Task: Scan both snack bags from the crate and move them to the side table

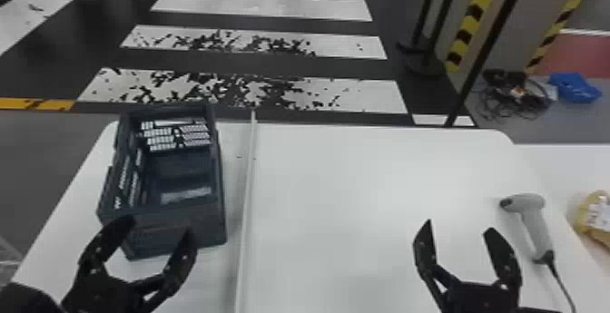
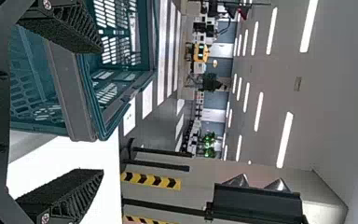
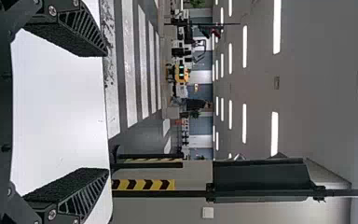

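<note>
Evidently nothing is being gripped just now: nearest, the left gripper (image 1: pixel 159 228) hangs by the crate's near end and the right gripper (image 1: pixel 459 227) over the worktop (image 1: pixel 336 198), both with jaws spread wide and nothing between them. That suits a pause between picks, or a rest pose after the last one.

Just to the right of the right gripper lies the handheld scanner (image 1: pixel 535 226), on its side, its handle and cord (image 1: pixel 563 285) running back toward the robot, probably so the right arm can take it up easily.

Past the worktop's right edge, a yellow snack bag (image 1: pixel 595 219) sits on the side worktop (image 1: pixel 567 167), cut off by the view's edge. The pale patch on it may be a label, perhaps left uppermost after a scan. Where the second bag is, I cannot tell, so the task may be finished or nearly so; a check of both places would settle it.

The dark crate (image 1: pixel 172 226) stands upright on the left, open side up, within the left arm's reach. A pale strip (image 1: pixel 247 189) runs beside it, possibly marking off its place. Farther off are the striped floor (image 1: pixel 268 6) and barrier posts (image 1: pixel 431 22).
</note>
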Robot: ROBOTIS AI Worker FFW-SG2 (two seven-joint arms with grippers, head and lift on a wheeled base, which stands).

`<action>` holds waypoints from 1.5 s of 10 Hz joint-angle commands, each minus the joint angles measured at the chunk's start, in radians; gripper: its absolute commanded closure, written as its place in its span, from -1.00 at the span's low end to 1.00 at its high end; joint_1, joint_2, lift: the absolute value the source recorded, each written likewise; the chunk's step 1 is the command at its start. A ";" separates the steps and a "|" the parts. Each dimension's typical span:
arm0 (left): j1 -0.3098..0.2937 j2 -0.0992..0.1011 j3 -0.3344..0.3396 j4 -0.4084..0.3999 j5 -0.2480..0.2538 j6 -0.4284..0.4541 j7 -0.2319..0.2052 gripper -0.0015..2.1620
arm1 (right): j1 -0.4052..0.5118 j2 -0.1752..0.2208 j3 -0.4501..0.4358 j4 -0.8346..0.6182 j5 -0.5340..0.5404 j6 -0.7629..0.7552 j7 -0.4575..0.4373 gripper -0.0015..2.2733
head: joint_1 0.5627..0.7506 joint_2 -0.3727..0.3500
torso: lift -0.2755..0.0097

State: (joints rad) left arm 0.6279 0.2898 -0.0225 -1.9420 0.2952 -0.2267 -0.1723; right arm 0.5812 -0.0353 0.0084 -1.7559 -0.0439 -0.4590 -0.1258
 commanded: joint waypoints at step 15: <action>0.030 -0.011 0.026 -0.014 0.001 -0.007 0.023 -0.92 | 0.029 -0.002 0.044 -0.002 -0.007 -0.029 0.002 -0.90 | 0.41 0.01 | 0.24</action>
State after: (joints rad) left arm 0.6581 0.2786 0.0032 -1.9569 0.2960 -0.2338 -0.1491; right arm 0.6105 -0.0368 0.0498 -1.7574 -0.0515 -0.4885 -0.1242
